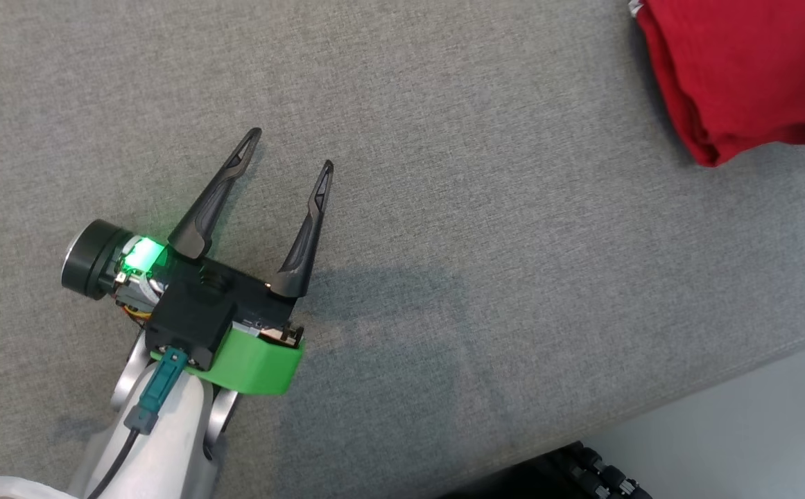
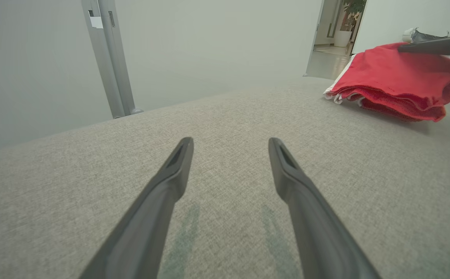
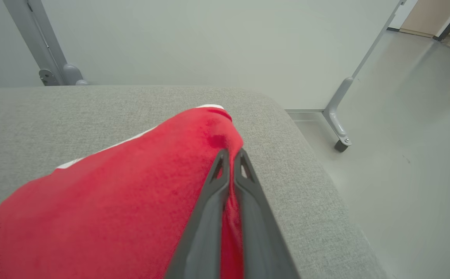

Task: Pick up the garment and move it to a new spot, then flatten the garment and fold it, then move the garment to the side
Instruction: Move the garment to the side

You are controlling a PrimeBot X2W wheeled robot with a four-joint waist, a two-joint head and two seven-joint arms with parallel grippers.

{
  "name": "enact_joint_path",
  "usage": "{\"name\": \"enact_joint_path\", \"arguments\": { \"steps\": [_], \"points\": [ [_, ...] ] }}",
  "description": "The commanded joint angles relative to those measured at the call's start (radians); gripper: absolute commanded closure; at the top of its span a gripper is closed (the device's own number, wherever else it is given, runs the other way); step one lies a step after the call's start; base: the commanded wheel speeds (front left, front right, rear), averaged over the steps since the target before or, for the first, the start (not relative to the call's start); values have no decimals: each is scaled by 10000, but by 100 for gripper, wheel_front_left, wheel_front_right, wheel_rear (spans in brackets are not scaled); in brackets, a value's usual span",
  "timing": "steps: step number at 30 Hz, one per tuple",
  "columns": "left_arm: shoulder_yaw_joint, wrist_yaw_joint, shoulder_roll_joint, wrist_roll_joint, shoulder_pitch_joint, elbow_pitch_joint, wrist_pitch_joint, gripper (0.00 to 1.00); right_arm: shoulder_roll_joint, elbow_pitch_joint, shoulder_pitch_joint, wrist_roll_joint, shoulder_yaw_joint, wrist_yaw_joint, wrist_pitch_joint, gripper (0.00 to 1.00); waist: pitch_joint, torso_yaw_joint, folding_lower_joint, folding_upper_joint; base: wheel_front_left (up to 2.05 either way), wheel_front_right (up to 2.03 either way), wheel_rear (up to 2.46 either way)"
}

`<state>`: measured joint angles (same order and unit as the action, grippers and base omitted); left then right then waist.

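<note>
The folded red garment [image 1: 742,69] lies at the upper right of the head view, on the grey fabric desk [image 1: 444,208]. In the right wrist view the right tool [image 3: 231,155] is pinched narrow on its edge, with red cloth between the fingers. The left tool [image 1: 291,148], at the lower left of the head view, is spread wide and holds nothing, well apart from the garment.

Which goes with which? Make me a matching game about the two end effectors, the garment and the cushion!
Things:
1. left end effector
2. right end effector
3. garment
4. cushion

States:
A. grey, lying under the garment
B. shut, pinching red cloth
C. open, over bare grey fabric
D. red, folded, near the cushion's corner

Pairs: 1-C, 2-B, 3-D, 4-A
</note>
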<state>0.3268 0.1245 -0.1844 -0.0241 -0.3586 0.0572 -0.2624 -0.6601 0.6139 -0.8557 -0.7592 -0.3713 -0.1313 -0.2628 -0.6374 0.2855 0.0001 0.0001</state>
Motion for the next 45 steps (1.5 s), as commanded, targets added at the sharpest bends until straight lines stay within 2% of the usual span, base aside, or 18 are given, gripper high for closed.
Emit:
{"name": "enact_joint_path", "arguments": {
  "steps": [1, 7, 23, 24, 26, 27, 28, 33, 37, 40, 45],
  "points": [
    [63, 58, -164, 48, -256, 67, -18, 0, -208, 99, -246, 205, 348, 12, -39, 100, -865, -296, -1, -1, 0, 0, 0],
    [126, 47, -356, 61, -397, 132, 7, 0, -449, 307, -373, 897, 1236, 12, -38, 100, -1183, -410, -1, -1, 0, 0, 0],
    [205, 23, -222, -84, -456, 574, 8, 0, -604, 1341, -547, 2941, 3176, 12, -39, 100, -1146, -696, -1, -1, 0, 0, 0],
    [198, 16, -211, -94, -432, 588, 8, 0, -615, 1376, -542, 3037, 3267, 12, -39, 93, -1150, -724, -1, -1, 0, 0, 0],
    [210, 15, -178, -108, -402, 594, 8, 0, -674, 1521, -564, 3256, 3431, 12, -39, 69, -1151, -791, -1, -1, 0, 0, 0],
    [229, 16, -159, -101, -399, 595, 8, 0, -682, 1566, -611, 3367, 3579, 12, -41, 52, -1149, -824, -1, -1, 0, 0, 0],
    [247, 17, -137, -99, -403, 591, 8, 0, -676, 1569, -654, 3571, 3731, 12, -41, 0, -1142, -854, -1, -1, 0, 0, 0],
    [330, 3, 39, -104, -410, 614, 7, 0, -368, 945, -618, 5551, 5066, 12, -39, 0, -916, -986, -1, -1, 0, 0, 0],
    [357, -29, 244, -182, -225, 562, -2, 0, 881, -211, -77, 6750, 5941, 11, -38, 0, -415, -1117, -1, -1, 0, 0, 0],
    [344, -76, 420, -259, 4, 436, -4, 0, 1661, -1105, 466, 6772, 5709, 14, -39, 0, 107, -1269, -1, -1, 0, 0, 0],
    [145, -298, 722, -497, 544, 40, -4, 0, 2891, -1844, 1606, 5806, 4580, 12, -39, 0, 1135, -1650, -1, -1, 0, 0, 0]
  ]
}}
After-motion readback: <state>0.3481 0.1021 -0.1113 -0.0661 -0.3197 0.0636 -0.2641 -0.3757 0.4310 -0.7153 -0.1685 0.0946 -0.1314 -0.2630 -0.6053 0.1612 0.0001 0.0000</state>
